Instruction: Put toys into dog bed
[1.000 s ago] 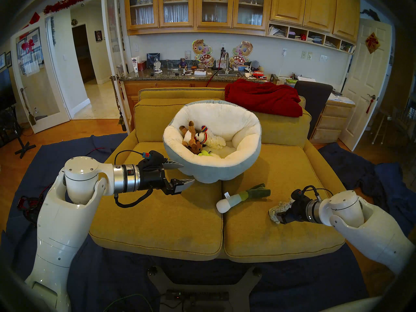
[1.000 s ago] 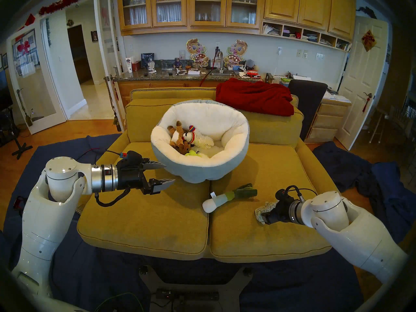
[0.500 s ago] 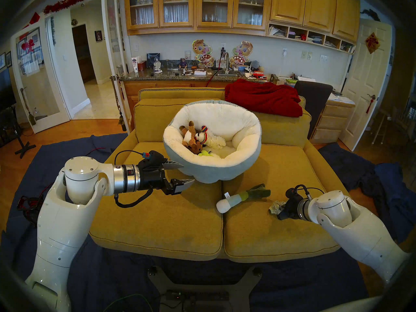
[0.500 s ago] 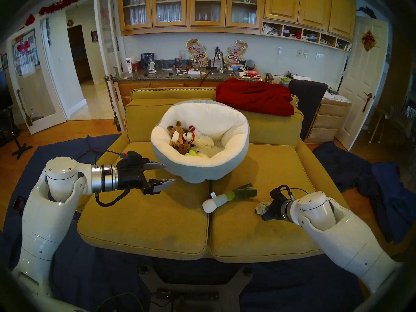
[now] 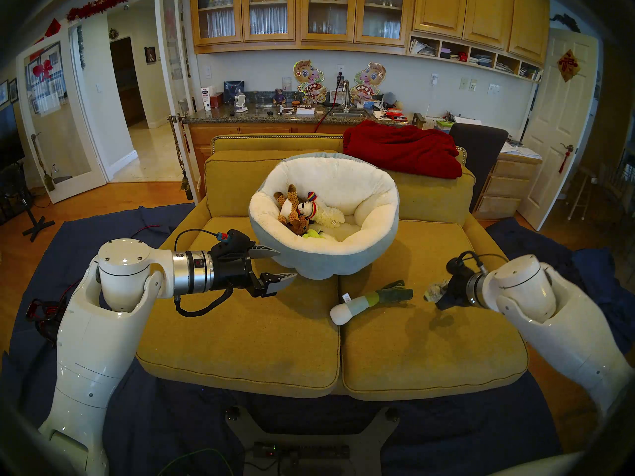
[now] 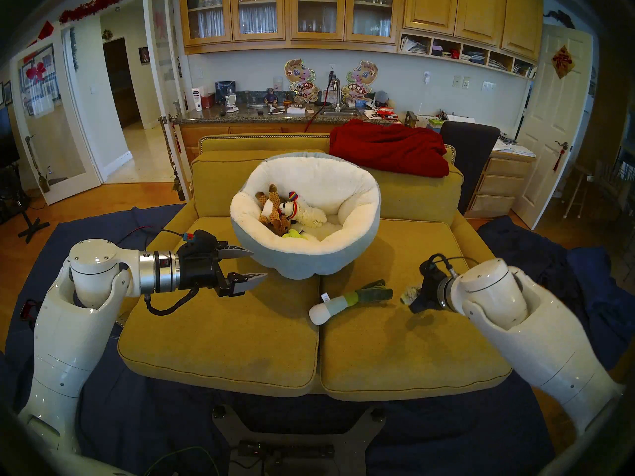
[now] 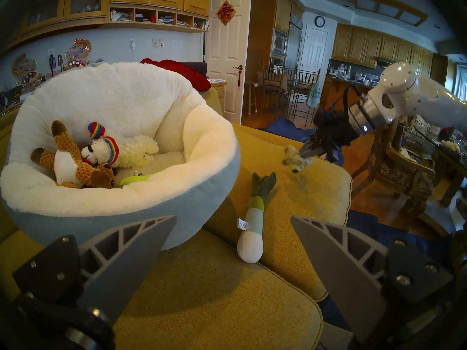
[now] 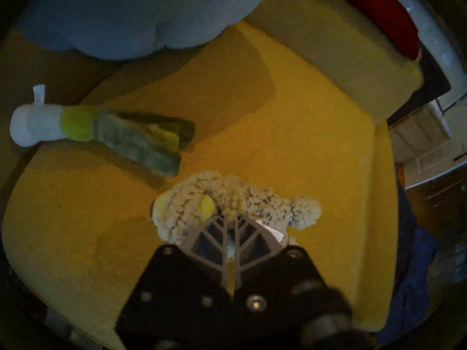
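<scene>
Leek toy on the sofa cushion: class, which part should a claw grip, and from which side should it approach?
Grip the leek toy around its lime-green neck, where the round white bulb narrows before the floppy dark leaves. It lies flat and alone on the sofa cushion, so come from above, fingers straddling its width. The open left claw is free.

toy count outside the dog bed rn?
2. The leek lies on the sofa cushion; the fuzzy animal hangs in the right gripper, clear of the cushion. None seem hidden.
</scene>
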Controlling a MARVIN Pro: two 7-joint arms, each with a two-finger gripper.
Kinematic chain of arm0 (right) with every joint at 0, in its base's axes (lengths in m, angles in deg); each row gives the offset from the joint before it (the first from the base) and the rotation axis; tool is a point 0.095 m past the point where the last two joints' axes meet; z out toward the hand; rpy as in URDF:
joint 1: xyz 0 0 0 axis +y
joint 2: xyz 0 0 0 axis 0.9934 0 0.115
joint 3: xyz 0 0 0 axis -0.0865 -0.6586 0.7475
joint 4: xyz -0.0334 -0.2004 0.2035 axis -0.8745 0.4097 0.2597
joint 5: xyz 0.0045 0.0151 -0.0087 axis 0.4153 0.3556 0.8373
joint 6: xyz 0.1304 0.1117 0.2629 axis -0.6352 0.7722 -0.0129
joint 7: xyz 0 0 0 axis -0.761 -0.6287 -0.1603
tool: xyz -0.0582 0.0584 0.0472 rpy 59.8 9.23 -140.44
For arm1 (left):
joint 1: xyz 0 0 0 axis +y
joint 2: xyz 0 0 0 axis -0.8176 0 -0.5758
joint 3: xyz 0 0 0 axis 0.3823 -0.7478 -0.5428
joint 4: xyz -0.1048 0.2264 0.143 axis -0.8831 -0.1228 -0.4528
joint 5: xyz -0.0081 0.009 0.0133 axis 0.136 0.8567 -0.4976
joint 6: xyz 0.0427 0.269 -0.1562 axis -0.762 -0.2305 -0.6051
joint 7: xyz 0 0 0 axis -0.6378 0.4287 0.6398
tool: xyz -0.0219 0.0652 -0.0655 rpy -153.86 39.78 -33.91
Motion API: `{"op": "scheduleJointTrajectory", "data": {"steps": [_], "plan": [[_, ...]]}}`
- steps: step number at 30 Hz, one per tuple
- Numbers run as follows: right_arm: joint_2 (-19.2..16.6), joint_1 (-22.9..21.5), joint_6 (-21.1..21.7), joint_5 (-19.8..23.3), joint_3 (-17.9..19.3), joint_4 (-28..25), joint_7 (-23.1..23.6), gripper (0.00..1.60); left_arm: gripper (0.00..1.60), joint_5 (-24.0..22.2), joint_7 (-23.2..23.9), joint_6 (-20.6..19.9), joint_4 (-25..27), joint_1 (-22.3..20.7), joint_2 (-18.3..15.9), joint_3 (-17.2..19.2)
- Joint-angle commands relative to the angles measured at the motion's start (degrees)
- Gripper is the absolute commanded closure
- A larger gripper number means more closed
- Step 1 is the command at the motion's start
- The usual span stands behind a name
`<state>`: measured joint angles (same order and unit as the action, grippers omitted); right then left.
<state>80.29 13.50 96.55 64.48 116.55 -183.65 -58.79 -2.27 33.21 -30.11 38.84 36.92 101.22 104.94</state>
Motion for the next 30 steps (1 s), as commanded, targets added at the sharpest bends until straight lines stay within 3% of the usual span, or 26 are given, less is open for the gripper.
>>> {"op": "scheduleJointTrajectory", "data": {"steps": [1, 14, 19, 30], "plan": [[-6.1, 1.4, 0.8, 2.3, 9.0, -7.1, 1.5, 1.60, 0.00, -0.2, -0.1, 0.1, 0.9, -1.2, -0.1, 0.7], [-8.2, -1.4, 0.8, 9.0, 18.9, -17.6, 8.0, 1.60, 0.00, -0.1, 0.0, 0.1, 1.0, -1.2, 0.0, 0.8], [-9.1, -5.3, 0.8, 11.5, 17.8, -18.9, 8.9, 1.60, 0.00, -0.1, 0.1, 0.0, 1.0, -1.2, 0.0, 0.9], [-9.3, -11.8, -0.8, 13.7, 10.9, -18.7, 8.3, 1.60, 0.00, 0.1, 0.2, 0.1, 0.9, -1.2, 0.1, 0.9]]}}
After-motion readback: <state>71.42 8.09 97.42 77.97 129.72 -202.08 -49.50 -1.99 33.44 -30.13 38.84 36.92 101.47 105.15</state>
